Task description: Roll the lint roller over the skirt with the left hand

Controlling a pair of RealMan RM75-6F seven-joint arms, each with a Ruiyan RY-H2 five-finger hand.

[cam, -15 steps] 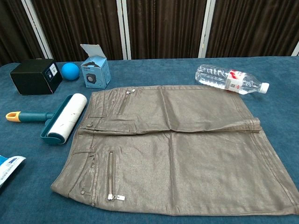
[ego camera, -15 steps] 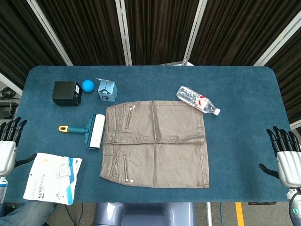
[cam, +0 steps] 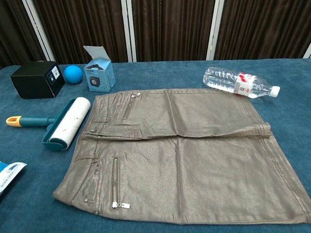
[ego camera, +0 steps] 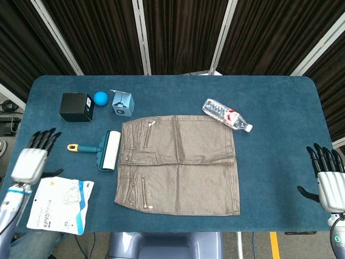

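A brown-grey skirt [ego camera: 180, 164] [cam: 184, 155] lies flat in the middle of the blue table. Just left of its waistband lies the lint roller [ego camera: 107, 150] [cam: 68, 122], white roll in a teal frame, its teal handle with a yellow tip [ego camera: 72, 147] pointing left. My left hand [ego camera: 32, 159] hovers open over the table's left edge, a short way left of the handle tip and apart from it. My right hand [ego camera: 330, 181] hangs open over the table's right edge, holding nothing. Neither hand shows in the chest view.
A black box [ego camera: 76, 107], a blue ball [ego camera: 101, 97] and a small blue carton [ego camera: 123, 103] stand behind the roller. A water bottle [ego camera: 226, 114] lies right of the skirt's top. A mask packet [ego camera: 60, 204] lies at the front left.
My left hand has moved right and forward, in over the table's left edge toward the roller handle. The right hand has barely shifted. Nothing on the table has moved.
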